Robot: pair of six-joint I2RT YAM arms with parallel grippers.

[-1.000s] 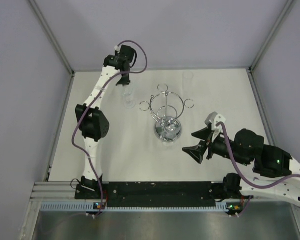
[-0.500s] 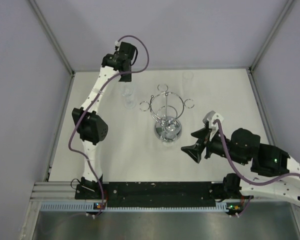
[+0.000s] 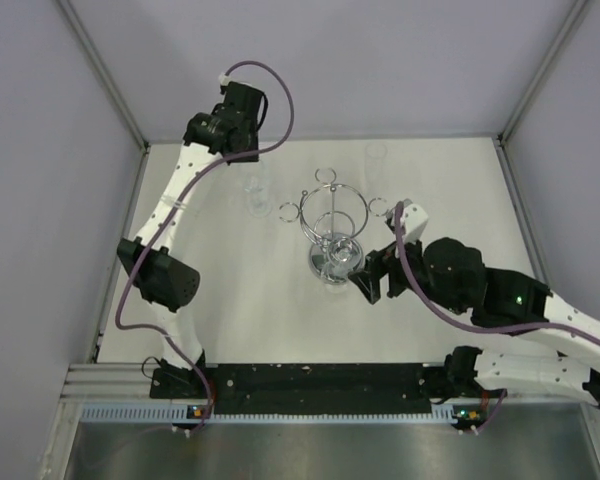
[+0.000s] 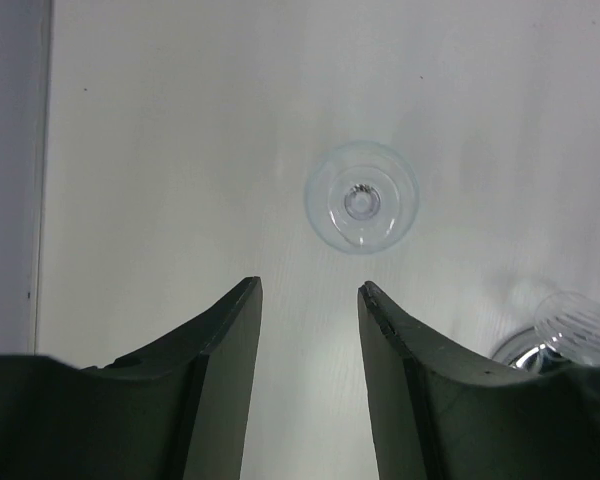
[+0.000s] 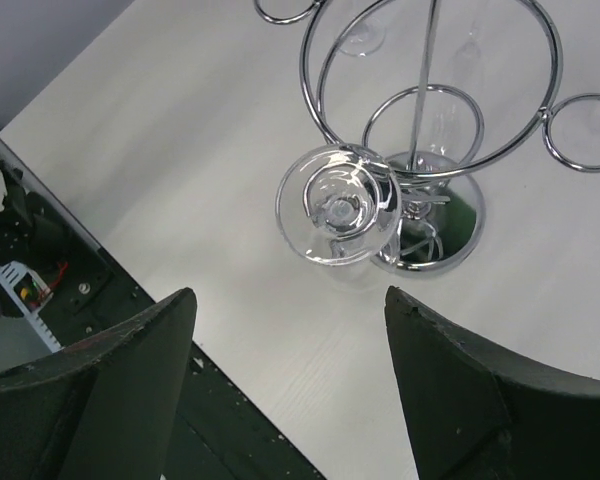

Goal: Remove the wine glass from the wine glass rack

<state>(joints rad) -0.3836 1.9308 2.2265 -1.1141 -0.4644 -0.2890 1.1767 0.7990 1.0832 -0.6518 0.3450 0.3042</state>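
Observation:
The chrome wine glass rack (image 3: 332, 212) stands mid-table, its hoop (image 5: 430, 90) over a round mirrored base (image 5: 458, 245). A clear wine glass (image 5: 338, 205) hangs upside down on the rack's near side, foot toward the right wrist camera; in the top view (image 3: 344, 254) it shows over the base. My right gripper (image 3: 374, 270) is open and empty just right of the base, its jaws (image 5: 290, 295) wide apart short of the glass. My left gripper (image 3: 244, 152) is open and empty, high above another glass (image 4: 361, 198) standing on the table.
The standing glass (image 3: 256, 196) is left of the rack. A third clear glass (image 3: 377, 158) stands at the back right. Grey walls enclose the white table (image 3: 230, 300). A black rail (image 3: 310, 380) runs along the near edge. The rack base edge (image 4: 520, 348) shows in the left wrist view.
My right arm has moved left and forward, bringing its open gripper up beside the rack base. My left arm has risen, still above the standing glass.

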